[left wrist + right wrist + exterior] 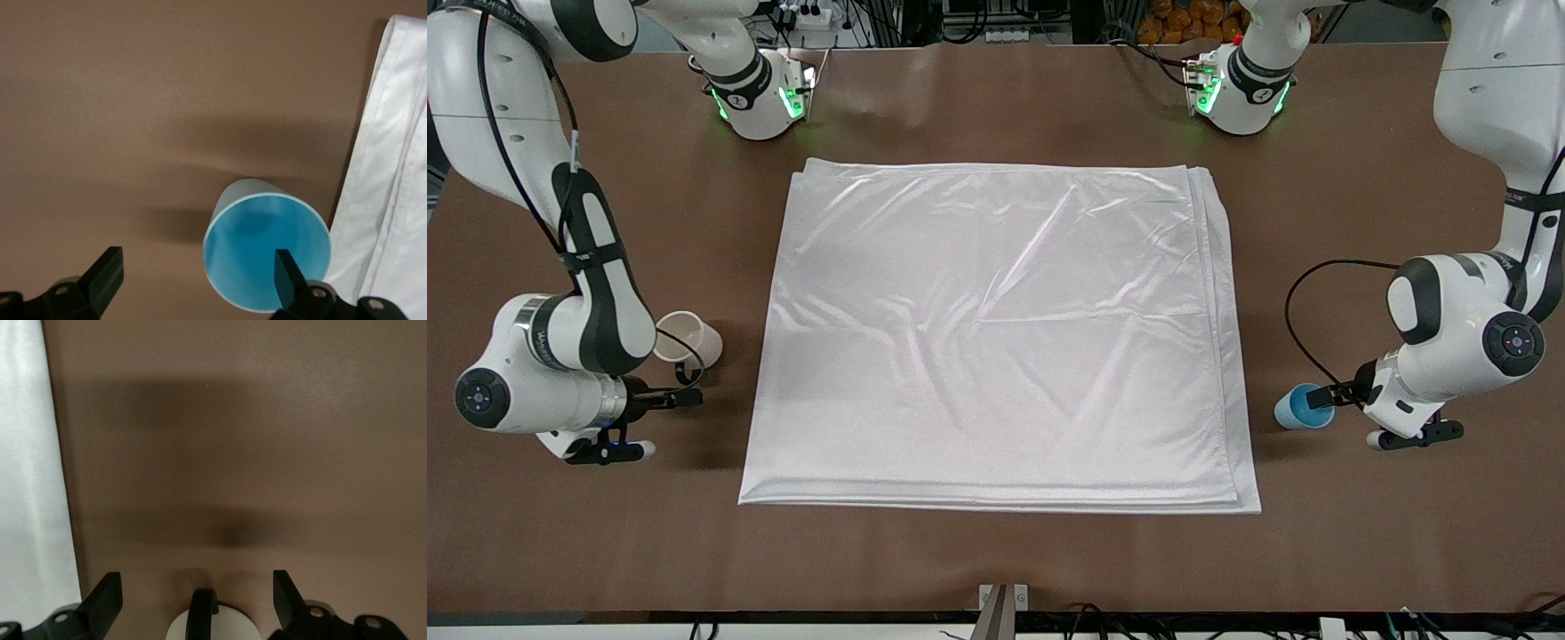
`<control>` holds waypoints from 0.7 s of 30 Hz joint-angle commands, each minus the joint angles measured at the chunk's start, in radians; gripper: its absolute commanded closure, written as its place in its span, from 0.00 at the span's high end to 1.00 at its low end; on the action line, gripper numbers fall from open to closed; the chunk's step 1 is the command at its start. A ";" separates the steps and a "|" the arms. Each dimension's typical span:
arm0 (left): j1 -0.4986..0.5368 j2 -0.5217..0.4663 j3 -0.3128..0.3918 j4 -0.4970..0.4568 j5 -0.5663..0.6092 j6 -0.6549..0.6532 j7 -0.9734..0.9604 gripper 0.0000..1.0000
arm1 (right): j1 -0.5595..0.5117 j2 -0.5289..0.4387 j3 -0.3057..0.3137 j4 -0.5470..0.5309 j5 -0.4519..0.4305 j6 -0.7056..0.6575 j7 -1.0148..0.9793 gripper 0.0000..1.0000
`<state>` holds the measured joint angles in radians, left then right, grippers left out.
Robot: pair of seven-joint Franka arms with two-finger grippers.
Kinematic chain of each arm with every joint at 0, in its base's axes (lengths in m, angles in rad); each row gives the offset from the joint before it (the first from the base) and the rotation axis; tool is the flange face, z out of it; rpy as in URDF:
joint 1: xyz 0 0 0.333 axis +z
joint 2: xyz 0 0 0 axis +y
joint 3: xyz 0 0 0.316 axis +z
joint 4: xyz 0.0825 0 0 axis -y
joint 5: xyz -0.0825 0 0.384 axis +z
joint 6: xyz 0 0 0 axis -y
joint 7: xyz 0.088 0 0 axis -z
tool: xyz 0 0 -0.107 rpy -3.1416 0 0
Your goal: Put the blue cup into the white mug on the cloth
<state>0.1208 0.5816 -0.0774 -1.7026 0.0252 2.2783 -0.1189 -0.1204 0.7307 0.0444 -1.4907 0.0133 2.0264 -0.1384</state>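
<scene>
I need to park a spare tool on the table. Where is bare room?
The cloth top is bare, as is the table strip nearer the camera. It is crowded beside the white mug under the right gripper and the blue cup at the left gripper.

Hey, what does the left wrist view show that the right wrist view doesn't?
Only the left wrist view shows the blue cup, standing on the table with its bright blue inside open to the camera; one finger of the open left end effector reaches over its rim. Only the right wrist view shows the white mug, its black handle between the fingers of the open right end effector. Both show the brown table and an edge of the cloth.
</scene>
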 commanded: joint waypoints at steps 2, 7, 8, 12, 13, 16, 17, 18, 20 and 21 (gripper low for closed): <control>-0.001 0.026 0.001 0.011 -0.013 0.026 -0.001 1.00 | -0.013 0.024 0.008 0.026 -0.006 -0.026 0.000 1.00; -0.003 0.047 0.001 0.012 -0.013 0.055 -0.002 1.00 | -0.019 0.019 0.008 0.020 0.005 -0.098 0.002 0.97; -0.003 0.049 0.001 0.012 -0.013 0.058 -0.002 1.00 | -0.024 0.018 0.008 0.021 0.005 -0.119 0.002 0.95; -0.004 0.056 0.001 0.014 -0.013 0.061 -0.002 0.83 | -0.036 0.013 0.009 0.023 0.005 -0.182 -0.001 0.92; -0.004 0.056 0.001 0.014 -0.013 0.061 -0.002 0.80 | -0.039 0.013 0.009 0.024 0.005 -0.196 -0.001 0.91; -0.003 0.061 -0.001 0.014 -0.013 0.061 -0.004 0.71 | -0.039 0.010 0.009 0.026 0.005 -0.229 0.000 0.82; -0.001 0.061 -0.001 0.014 -0.013 0.061 -0.002 0.67 | -0.039 0.009 0.009 0.027 0.005 -0.236 0.000 0.75; -0.001 0.063 -0.001 0.015 -0.013 0.061 -0.004 0.64 | -0.038 0.007 0.009 0.029 0.005 -0.241 -0.004 0.66; -0.003 0.063 0.001 0.015 -0.013 0.061 -0.004 0.54 | -0.038 0.001 0.009 0.033 0.004 -0.242 -0.009 0.45; -0.003 0.063 0.001 0.015 -0.013 0.061 -0.002 0.50 | -0.038 -0.004 0.009 0.035 0.004 -0.242 -0.009 0.33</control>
<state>0.1199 0.6361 -0.0779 -1.7022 0.0252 2.3331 -0.1190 -0.1485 0.7450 0.0422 -1.4725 0.0151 1.8131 -0.1385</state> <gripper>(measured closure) 0.300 0.163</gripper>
